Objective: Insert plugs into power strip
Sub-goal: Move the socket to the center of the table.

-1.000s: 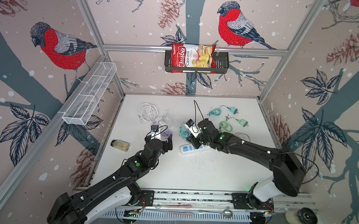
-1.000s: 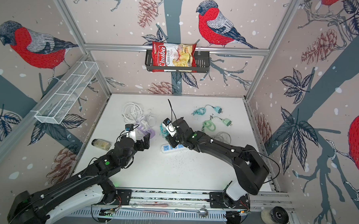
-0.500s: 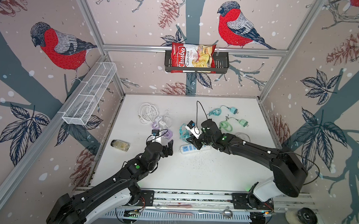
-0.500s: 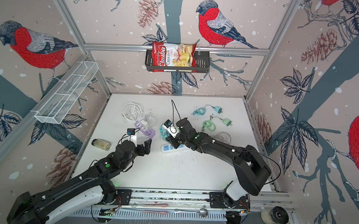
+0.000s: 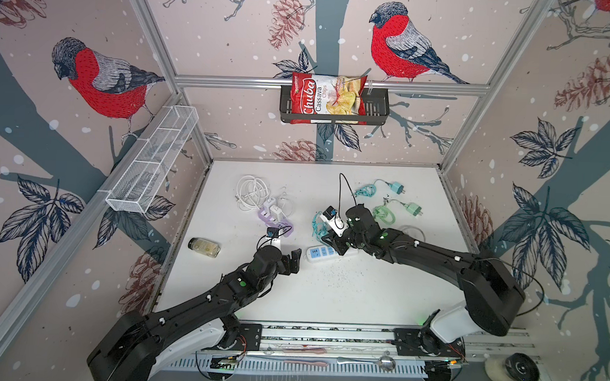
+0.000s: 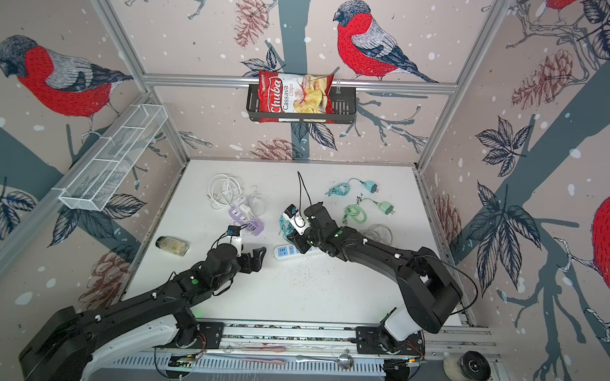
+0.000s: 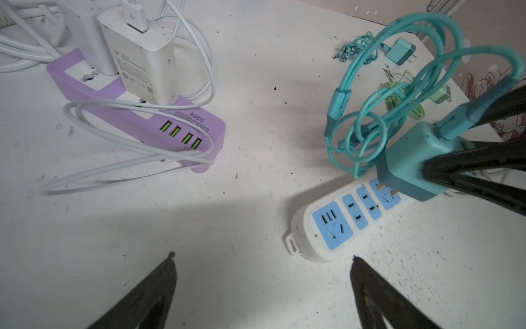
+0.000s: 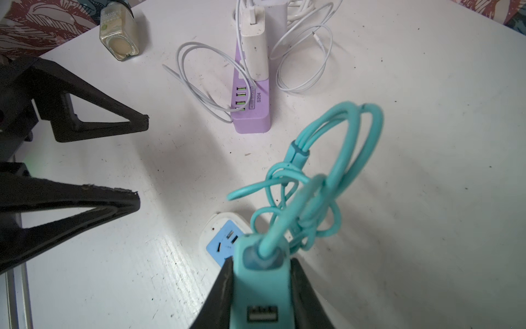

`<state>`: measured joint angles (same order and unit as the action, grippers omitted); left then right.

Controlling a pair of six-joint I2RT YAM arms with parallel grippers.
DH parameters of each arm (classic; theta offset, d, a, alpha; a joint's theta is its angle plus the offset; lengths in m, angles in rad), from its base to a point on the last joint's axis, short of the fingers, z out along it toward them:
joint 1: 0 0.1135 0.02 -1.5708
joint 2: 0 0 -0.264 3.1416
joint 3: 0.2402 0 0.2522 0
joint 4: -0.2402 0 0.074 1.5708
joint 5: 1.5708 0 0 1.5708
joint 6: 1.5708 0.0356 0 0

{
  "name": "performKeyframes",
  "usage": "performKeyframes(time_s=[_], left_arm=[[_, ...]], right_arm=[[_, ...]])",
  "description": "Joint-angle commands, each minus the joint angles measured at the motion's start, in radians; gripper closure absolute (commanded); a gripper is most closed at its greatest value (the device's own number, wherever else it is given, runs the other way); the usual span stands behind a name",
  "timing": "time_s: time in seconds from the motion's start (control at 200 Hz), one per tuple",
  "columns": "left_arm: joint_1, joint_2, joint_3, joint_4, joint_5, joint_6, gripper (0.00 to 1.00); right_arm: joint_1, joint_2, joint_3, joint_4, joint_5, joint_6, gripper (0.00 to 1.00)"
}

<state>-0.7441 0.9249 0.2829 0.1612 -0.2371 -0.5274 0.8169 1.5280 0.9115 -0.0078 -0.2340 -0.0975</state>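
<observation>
A white power strip (image 5: pixel 324 253) (image 6: pixel 286 251) with blue sockets lies mid-table. My right gripper (image 8: pixel 262 265) (image 5: pixel 333 240) is shut on a teal plug (image 8: pixel 262 284) (image 7: pixel 407 165) right over the strip's (image 7: pixel 341 219) middle sockets. The plug's prongs are hidden and its coiled cable (image 8: pixel 327 176) dangles. My left gripper (image 7: pixel 262 255) (image 5: pixel 295 260) stands open and holds nothing beside the strip's left end. Another teal plug (image 5: pixel 397 186) and a mint green plug (image 5: pixel 414 209) lie at the back right. A white plug (image 7: pixel 142 57) stands in a purple strip (image 7: pixel 185 128).
A small jar (image 5: pixel 204 247) lies near the table's left edge. A white cable coil (image 5: pixel 252 191) sits behind the purple strip (image 5: pixel 277 220). A wire basket (image 5: pixel 153 160) hangs on the left wall and a chips bag (image 5: pixel 327 98) on the back wall.
My left gripper has pulled away from the purple strip toward the front right, to the white strip's end. My right gripper has shifted slightly with the teal plug.
</observation>
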Motion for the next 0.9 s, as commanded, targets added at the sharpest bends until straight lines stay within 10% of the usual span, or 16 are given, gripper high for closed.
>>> performKeyframes(time_s=[0.0,0.895], left_arm=[[0.0,0.003,-0.014,0.07,0.015,-0.009,0.05],[-0.102,0.298,-0.037,0.23,0.154,-0.105,0.16]], right_arm=[[0.002,-0.018,-0.002,0.051,0.025,0.029,1.0],[0.018,0.087,0.089,0.058,-0.016,0.006,1.0]])
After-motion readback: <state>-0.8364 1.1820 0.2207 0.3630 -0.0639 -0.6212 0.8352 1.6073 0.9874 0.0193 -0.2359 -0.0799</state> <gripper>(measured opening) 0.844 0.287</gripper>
